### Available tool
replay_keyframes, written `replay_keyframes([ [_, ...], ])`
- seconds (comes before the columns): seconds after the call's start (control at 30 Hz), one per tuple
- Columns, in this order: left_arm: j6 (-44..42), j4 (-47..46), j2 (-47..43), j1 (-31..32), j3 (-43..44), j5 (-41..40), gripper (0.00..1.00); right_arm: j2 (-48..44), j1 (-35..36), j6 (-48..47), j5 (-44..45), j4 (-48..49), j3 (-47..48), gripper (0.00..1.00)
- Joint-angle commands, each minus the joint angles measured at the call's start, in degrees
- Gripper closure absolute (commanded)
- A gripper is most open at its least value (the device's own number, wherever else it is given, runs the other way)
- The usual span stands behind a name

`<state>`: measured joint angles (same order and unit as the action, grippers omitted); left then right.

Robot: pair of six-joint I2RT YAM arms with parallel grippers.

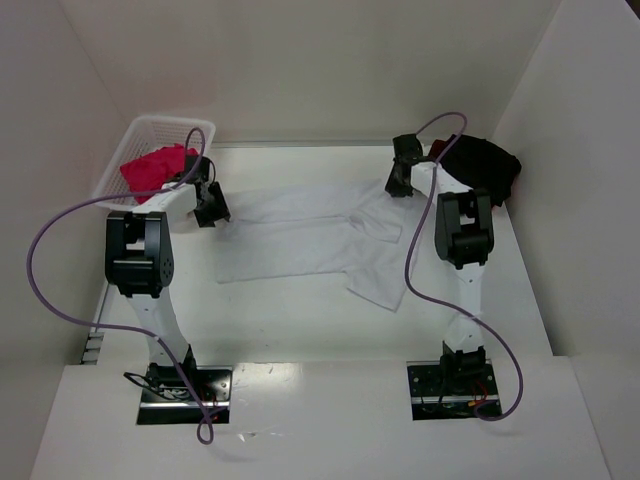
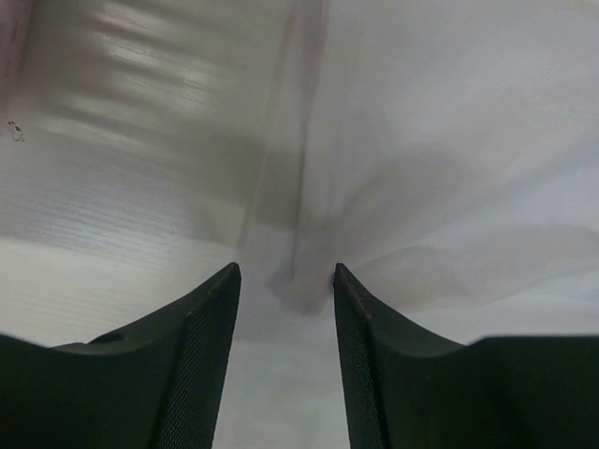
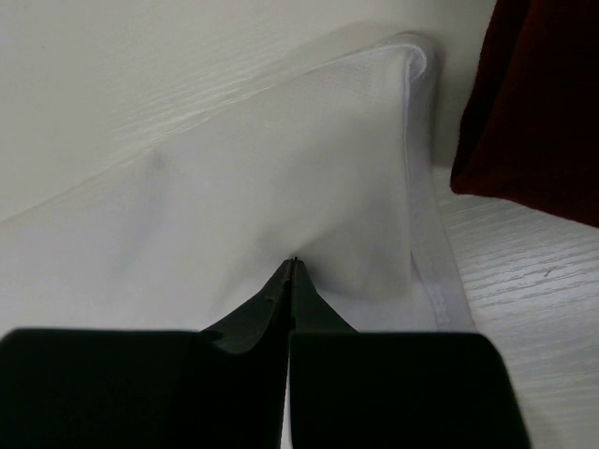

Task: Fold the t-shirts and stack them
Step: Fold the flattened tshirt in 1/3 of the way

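Jaws of the left gripper point(image 2: 285, 271) are being held partly apart, with a soft ridge of the white t-shirt point(image 1: 300, 240) lying just beyond the tips; whether cloth is being touched cannot be told. Over on the right gripper point(image 3: 292, 262), the jaws are being pressed together and white cloth is being pinched and puckered at the tips. That shirt is being stretched across the table point(image 1: 300, 325) between both grippers, one sleeve creased at the near side. Further back, the dark red t-shirt point(image 3: 543, 112) is being cut off by the frame edge. The black t-shirt point(image 1: 490, 165) is being seen heaped in the far right corner, its folds too dark to read. The pink t-shirt point(image 1: 150, 170) is being seen bunched in the basket point(image 1: 160, 125) at far left.
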<state>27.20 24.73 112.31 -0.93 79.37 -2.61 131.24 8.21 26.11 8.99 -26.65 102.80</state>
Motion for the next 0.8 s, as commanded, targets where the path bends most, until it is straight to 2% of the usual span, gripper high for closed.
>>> replay_keyframes([
  [0.0, -0.65, -0.47, 1.07, -1.09, 3.41, 0.59, 0.45, -1.16, -1.09, -2.99, 1.21, -1.21, 2.66, 1.0],
  [0.07, -1.44, -0.47, 0.54, -1.09, 5.0, 2.6, 0.39, -1.86, -1.09, -4.13, -0.54, -1.82, 6.96, 1.0],
  [0.1, -2.23, -0.47, -0.68, -1.09, 5.78, 3.31, 0.36, -3.87, -1.09, -4.14, -1.08, -1.82, 6.97, 0.92],
  [0.13, -2.24, -1.34, -0.69, -1.09, 5.79, 4.45, 0.33, -3.89, -1.09, -4.14, -1.08, -1.82, 6.97, 0.92],
  [0.17, -3.81, -2.14, -2.52, -1.09, 5.79, 7.15, 0.29, -9.54, -1.09, -4.14, -3.26, 2.27, 3.49, 0.65],
  [0.2, -3.82, -2.14, -2.54, -1.09, 6.31, 8.49, 0.26, -9.6, -1.09, -3.61, -3.28, 2.31, 3.46, 0.65],
  [0.23, -4.69, -2.14, -3.67, -1.09, 6.32, 9.72, 0.24, -13.95, -1.09, -3.61, -5.02, 4.83, 0.15, 0.43],
  [0.27, -5.4, -2.67, -4.29, -1.09, 6.32, 11.47, 0.22, -16.08, -1.09, -3.09, -5.91, 5.64, -1.45, 0.36],
  [0.3, -5.4, -2.67, -5.77, -0.57, 5.71, 11.49, 0.2, -20.11, -1.09, -2.56, -7.22, 6.17, -4.34, 0.22],
  [0.33, -5.4, -2.15, -7.79, 0.04, 5.1, 11.49, 0.2, -21.89, -1.09, -2.03, -7.76, 6.18, -5.76, 0.15],
  [0.47, -4.7, -1.62, -12.54, 0.75, -0.17, 9.99, 0.13, -32.08, -1.09, -0.53, -6.36, 6.18, -17.0, 0.03],
  [0.5, -2.44, -1.09, -16.82, 0.75, -3.58, 8.17, 0.1, -36.54, -1.09, 1.21, -6.36, 5.65, -25.64, 0.01],
  [0.57, -0.49, -0.57, -21.58, 0.75, -8.94, 6.32, 0.07, -43.57, -1.09, 3.24, -6.88, 5.13, -31.58, 0.01],
  [0.6, 0.47, -0.56, -21.61, 0.75, -8.97, 5.43, 0.07, -43.61, -1.09, 4.38, -6.88, 5.12, -34.74, 0.01],
  [0.63, 2.66, -0.56, -25.0, 0.75, -12.54, 3.95, 0.06, -48.05, -1.09, 6.91, -8.1, 4.6, -40.43, 0.01],
  [0.77, 7.68, 0.14, -32.31, 0.75, -18.89, 2.09, 0.02, -57.64, -0.13, 11.94, -10.66, 2.05, -49.79, 0.01],
])
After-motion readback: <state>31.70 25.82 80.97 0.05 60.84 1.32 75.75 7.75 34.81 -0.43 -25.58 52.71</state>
